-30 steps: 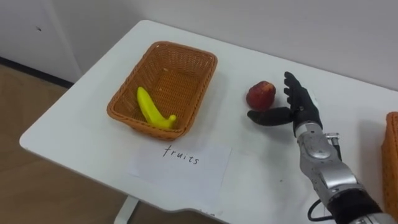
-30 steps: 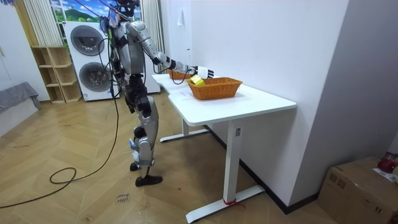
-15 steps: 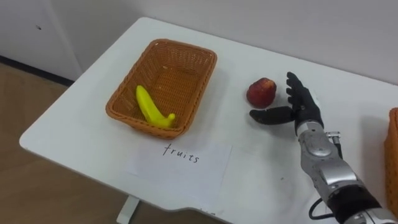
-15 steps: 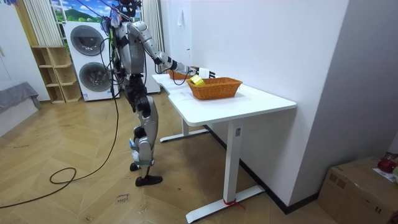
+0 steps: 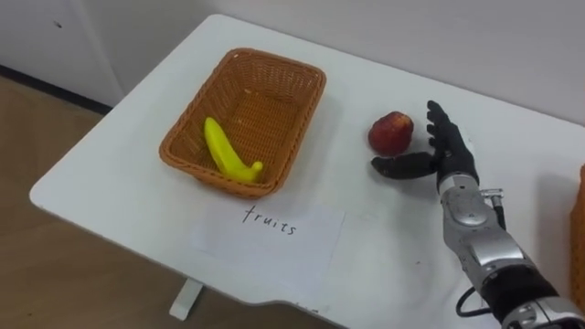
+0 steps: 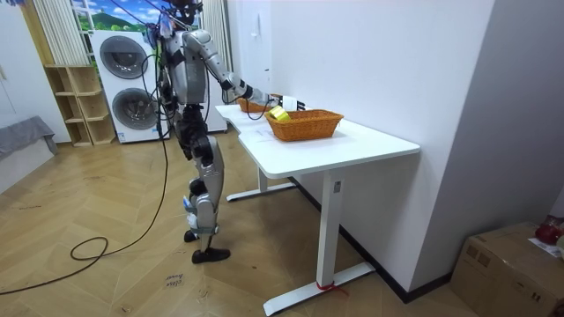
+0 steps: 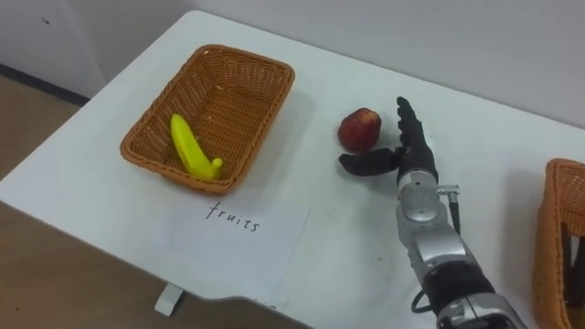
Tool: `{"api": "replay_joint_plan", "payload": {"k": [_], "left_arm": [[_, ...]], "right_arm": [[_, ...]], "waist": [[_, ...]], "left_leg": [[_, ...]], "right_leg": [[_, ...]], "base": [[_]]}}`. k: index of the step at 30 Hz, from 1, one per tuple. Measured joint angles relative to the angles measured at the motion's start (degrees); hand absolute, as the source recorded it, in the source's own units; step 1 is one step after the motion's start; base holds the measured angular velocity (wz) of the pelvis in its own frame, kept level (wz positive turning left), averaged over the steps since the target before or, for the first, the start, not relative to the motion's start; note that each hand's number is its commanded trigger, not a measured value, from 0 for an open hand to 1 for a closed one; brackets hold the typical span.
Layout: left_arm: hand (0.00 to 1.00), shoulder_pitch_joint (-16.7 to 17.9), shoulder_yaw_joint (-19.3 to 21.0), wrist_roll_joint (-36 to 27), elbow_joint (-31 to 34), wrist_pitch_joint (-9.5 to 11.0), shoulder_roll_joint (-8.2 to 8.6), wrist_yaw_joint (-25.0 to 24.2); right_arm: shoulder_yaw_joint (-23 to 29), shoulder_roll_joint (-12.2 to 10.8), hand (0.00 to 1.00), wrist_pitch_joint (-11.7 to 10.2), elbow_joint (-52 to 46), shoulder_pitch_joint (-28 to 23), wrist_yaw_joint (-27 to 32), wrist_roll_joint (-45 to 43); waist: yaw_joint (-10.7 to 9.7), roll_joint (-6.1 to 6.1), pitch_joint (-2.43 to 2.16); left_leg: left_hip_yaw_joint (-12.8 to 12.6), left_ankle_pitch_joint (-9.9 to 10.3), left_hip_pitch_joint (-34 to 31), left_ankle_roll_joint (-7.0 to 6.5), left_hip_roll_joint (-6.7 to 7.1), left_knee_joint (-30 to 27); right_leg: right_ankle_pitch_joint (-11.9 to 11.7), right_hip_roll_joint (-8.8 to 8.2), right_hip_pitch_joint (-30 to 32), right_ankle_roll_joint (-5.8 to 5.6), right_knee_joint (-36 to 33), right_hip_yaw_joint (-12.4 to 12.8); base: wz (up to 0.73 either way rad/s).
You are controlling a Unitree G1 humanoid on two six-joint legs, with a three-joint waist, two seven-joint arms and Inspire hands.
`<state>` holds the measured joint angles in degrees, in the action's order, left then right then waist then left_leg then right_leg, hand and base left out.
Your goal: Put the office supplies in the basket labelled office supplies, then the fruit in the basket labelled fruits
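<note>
A red apple point(image 5: 391, 132) lies on the white table point(image 5: 137, 137), to the right of a wicker basket point(image 5: 245, 121) that holds a yellow banana point(image 5: 228, 155). A paper sheet with handwriting point(image 5: 270, 228) lies in front of that basket. My right hand point(image 5: 445, 157) is open just right of the apple, fingers straight and thumb stretched out below the fruit, a small gap between them. In the right eye view the apple point(image 7: 360, 128), the hand point(image 7: 411, 151) and the banana point(image 7: 193, 148) stand the same way. A second wicker basket point(image 7: 559, 239) sits at the right edge.
In the room view I stand at the table's far end, right arm stretched over it; the nearer basket point(image 6: 304, 123) holds something yellow. Washing machines point(image 6: 123, 84) and a shelf point(image 6: 72, 106) stand behind me. A wall runs along the table's far side.
The whole picture has shifted a little as the camera moved. My right hand stays open beside the apple, about as close as before.
</note>
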<state>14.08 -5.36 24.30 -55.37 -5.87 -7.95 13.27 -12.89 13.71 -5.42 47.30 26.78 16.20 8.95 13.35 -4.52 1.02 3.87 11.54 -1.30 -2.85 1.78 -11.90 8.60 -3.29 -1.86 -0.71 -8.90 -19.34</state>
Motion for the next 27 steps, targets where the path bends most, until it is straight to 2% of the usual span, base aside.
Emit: {"api": "replay_joint_plan", "payload": {"k": [8,18,22,25,27], "left_arm": [[0.00,-1.92,-0.41,0.01,-0.17,0.05,-0.04,-0.32],[0.00,-2.77,-0.45,0.03,-2.09,0.79,-0.20,-0.50],[0.00,-3.15,-0.51,0.06,-2.29,0.85,-0.22,-0.50],[0.00,-3.53,-0.51,0.06,-2.48,1.04,-0.23,-0.49],[0.00,-3.53,-0.51,0.06,-2.50,1.04,-0.23,-0.49]], "right_arm": [[0.02,-0.01,0.00,-0.02,1.53,1.35,1.48,-2.66],[0.06,-0.01,0.00,-0.03,1.42,2.95,1.92,-3.86],[0.07,-0.01,0.00,-0.06,1.48,4.17,2.57,-6.85],[0.04,-0.01,0.00,-0.06,1.48,4.41,2.70,-6.85],[0.04,-0.01,0.00,-0.06,1.48,4.41,2.97,-6.86]], "waist": [[1.07,0.06,0.06],[1.18,-0.09,0.29],[1.29,-0.09,0.50],[1.28,0.00,0.83],[1.27,0.03,0.85]], "left_leg": [[0.11,0.00,-1.05,0.00,0.01,-0.43],[0.19,-0.02,-2.83,0.02,0.01,-0.92],[0.24,-0.08,-3.12,0.05,0.01,-1.27],[0.43,-0.08,-3.16,0.05,0.03,-1.26],[0.51,-0.08,-3.22,0.05,0.03,-1.26]], "right_leg": [[-0.01,-0.03,0.75,0.02,-0.09,-0.34],[-0.02,-0.20,2.56,0.03,-0.92,-0.72],[-0.05,-0.24,2.90,0.09,-0.88,-0.94],[-0.05,-0.26,2.91,0.09,-0.88,-0.99],[-0.05,-0.26,2.96,0.09,-0.88,-1.00]], "base": [[0.01],[0.00],[0.02],[0.00],[0.00]]}}
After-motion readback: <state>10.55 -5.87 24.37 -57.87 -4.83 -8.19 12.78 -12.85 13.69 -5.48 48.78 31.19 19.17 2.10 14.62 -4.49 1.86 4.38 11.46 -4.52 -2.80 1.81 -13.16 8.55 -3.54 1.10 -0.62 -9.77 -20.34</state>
